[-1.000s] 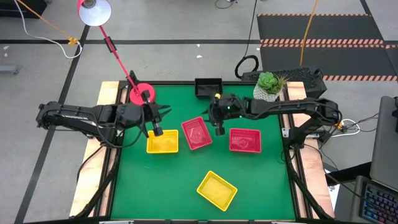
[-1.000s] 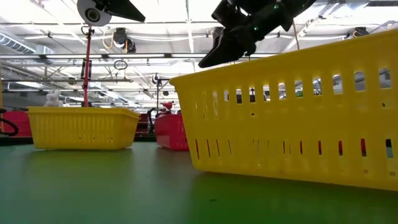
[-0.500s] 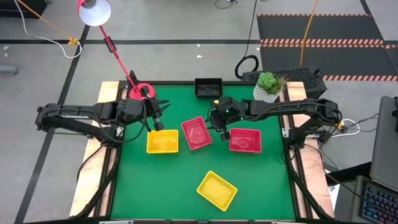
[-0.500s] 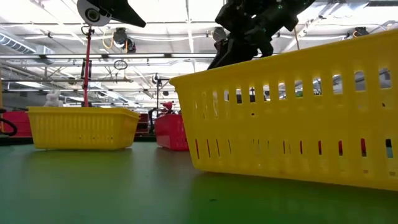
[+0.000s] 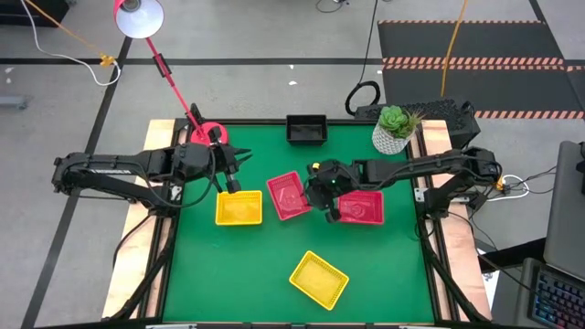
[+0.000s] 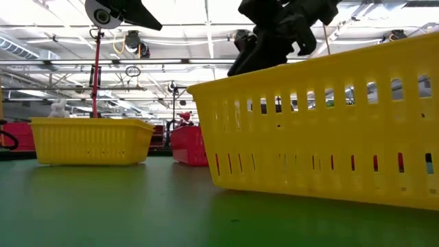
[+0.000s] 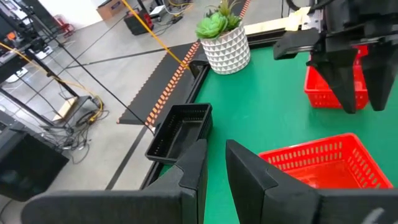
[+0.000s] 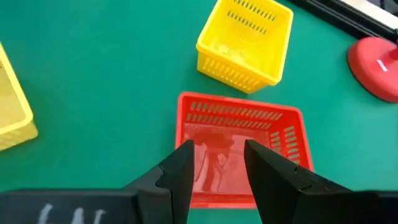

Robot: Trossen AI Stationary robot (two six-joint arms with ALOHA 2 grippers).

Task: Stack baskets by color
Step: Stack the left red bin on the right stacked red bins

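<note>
One camera hangs high, looking straight down on the whole green table. Another sits at tabletop level, close against a yellow basket, facing the room. Each wrist camera looks forward past its own fingers; both catch the red basket mid-table, which the overhead view also shows.

Five perforated plastic baskets lie on the green counter: two yellow, two red and one black. Taking the white potted plant as the mark, the black basket sits just beside it, the red pair nearer the middle, and the yellow pair farthest off. There is one potted plant and one red desk lamp.
</note>
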